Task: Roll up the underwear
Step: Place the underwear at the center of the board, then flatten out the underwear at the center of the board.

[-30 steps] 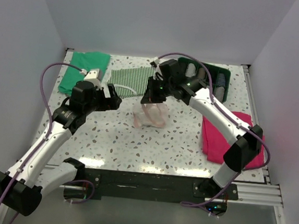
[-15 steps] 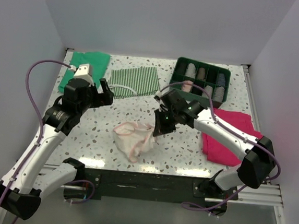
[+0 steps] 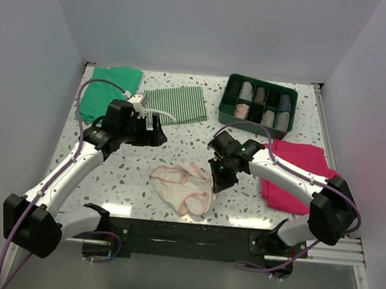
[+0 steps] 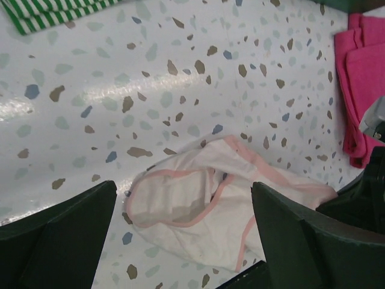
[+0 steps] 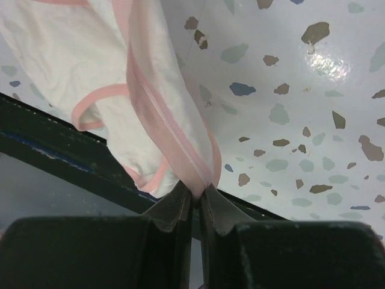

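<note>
We see underwear [image 3: 179, 187] on desk [image 3: 122, 179], near front edge, about centre, spread loosely, not rolled. Long axis runs left-right, right end tilted slightly toward near edge; oval trimmed opening at left end. Thin white fabric, pink edging, soft wrinkles. Right fingers [image 5: 174, 211] clenched on right end, pinching bunched fold with trim between tips. Left fingers [image 4: 60, 235] released, spread wide, hovering behind and left of garment, apart from it. Desk glossy white, speckled.
</note>
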You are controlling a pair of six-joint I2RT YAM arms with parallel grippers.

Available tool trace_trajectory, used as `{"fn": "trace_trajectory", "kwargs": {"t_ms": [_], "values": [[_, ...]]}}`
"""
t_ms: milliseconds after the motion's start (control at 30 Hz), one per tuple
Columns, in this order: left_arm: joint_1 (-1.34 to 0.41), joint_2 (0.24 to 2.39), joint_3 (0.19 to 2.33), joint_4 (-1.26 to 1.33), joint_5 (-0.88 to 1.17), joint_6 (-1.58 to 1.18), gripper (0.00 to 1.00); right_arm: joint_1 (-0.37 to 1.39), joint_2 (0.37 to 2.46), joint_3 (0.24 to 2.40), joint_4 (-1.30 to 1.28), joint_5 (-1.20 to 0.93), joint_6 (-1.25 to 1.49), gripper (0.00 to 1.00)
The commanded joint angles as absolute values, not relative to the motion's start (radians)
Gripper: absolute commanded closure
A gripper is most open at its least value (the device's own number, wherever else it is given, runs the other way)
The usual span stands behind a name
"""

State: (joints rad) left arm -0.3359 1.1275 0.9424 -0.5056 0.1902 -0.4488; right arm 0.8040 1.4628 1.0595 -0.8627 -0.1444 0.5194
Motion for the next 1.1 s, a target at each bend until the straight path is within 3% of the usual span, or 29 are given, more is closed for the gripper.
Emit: {"fn": "trace_trajectory", "kwargs": {"t_ms": [0,167,533,567,600,767,967,1067], "values": [[-0.334,1.169,0.878,-0.396,0.403,-0.405,0.00,0.802,1.422,1.022,-0.839,-0.130,0.529,0.86],[-0.385,1.276,0.873,-0.377,0.387,-0.388,0.05,0.804,1.420,1.015,-0.815,-0.129,0.538,0.80],[-0.502,1.373,0.851,-0.334,0.331,-0.417,0.06,0.804,1.416,1.025,-0.814,-0.060,0.560,0.75],[-0.503,1.382,0.860,-0.330,0.322,-0.420,0.05,0.804,1.408,1.020,-0.821,-0.039,0.580,0.65],[-0.505,1.394,0.868,-0.327,0.318,-0.420,0.05,0.802,1.399,1.009,-0.828,0.001,0.592,0.64],[-0.528,1.482,0.958,-0.299,0.322,-0.399,0.01,0.750,1.270,0.908,-0.815,0.032,0.714,0.64],[-0.561,1.606,1.089,-0.347,0.311,-0.347,0.01,0.627,1.025,0.680,-0.693,-0.063,0.888,0.59],[-0.568,1.638,1.109,-0.351,0.324,-0.333,0.02,0.626,0.999,0.631,-0.654,-0.122,0.911,0.54]]}}
